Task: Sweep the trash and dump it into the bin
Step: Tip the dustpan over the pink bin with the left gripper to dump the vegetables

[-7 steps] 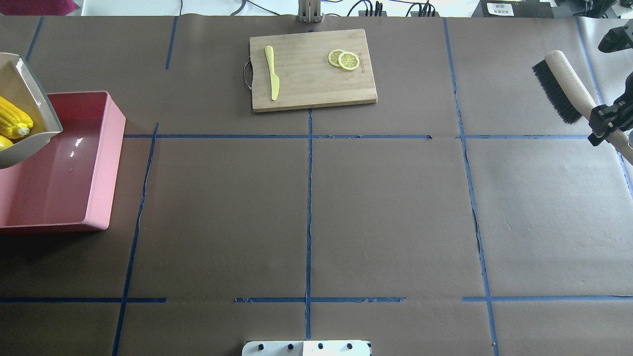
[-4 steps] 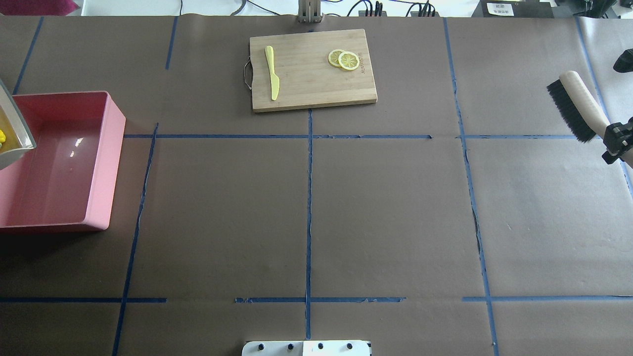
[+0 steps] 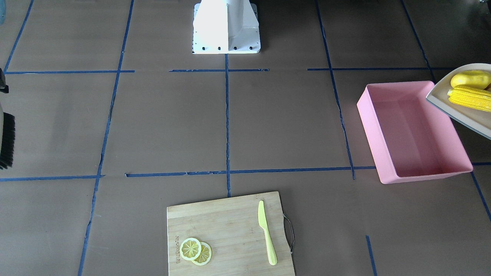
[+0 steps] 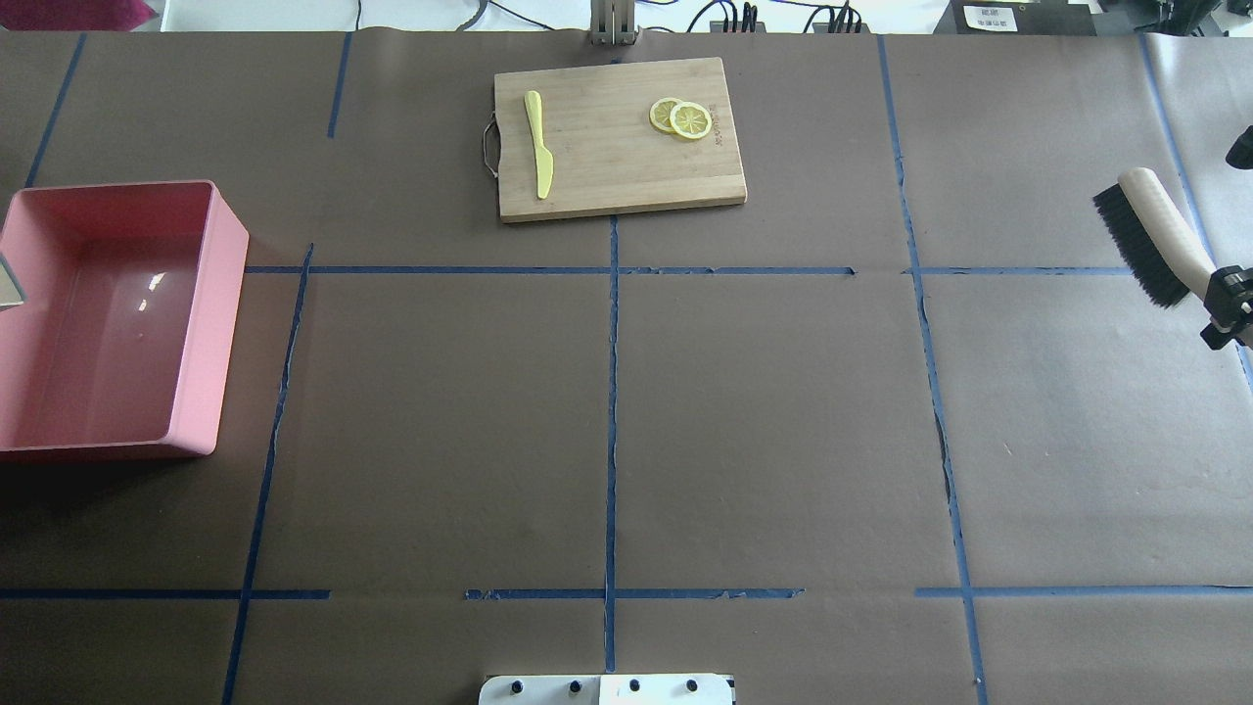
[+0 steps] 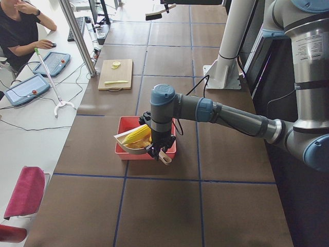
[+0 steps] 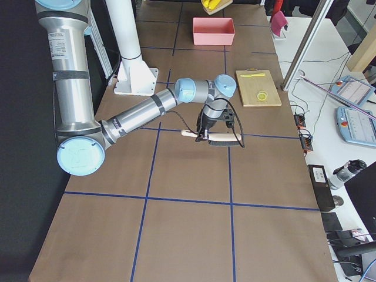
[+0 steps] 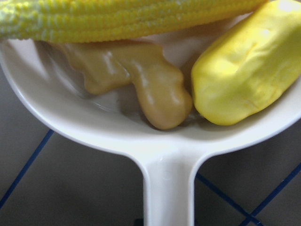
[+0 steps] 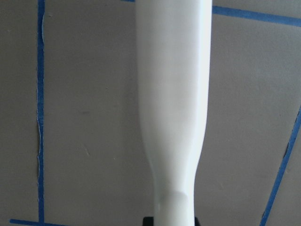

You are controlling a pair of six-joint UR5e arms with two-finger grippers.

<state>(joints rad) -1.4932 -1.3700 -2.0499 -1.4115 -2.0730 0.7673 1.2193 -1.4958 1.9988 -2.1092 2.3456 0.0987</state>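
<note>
Dustpan [image 3: 437,100], cropped at the frame edge, is hanging over one end of the bin [image 4: 220,294], carrying one corn [image 3: 470,97], one potato [image 3: 470,78] and one ginger [image 7: 141,80]. The left gripper [image 5: 158,152] is too unclear to tell its grip. The right gripper [image 4: 1229,304] is clamping one brush [image 4: 1150,230], far from the bin.

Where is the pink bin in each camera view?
Front-facing: bin at right.
Overhead: bin at left edge.
Exterior left: bin at centre.
Exterior right: bin at top centre.
Left wrist: not in view.
Right wrist: not in view.
Shared landmark: cutting board, in all four exterior views.
</note>
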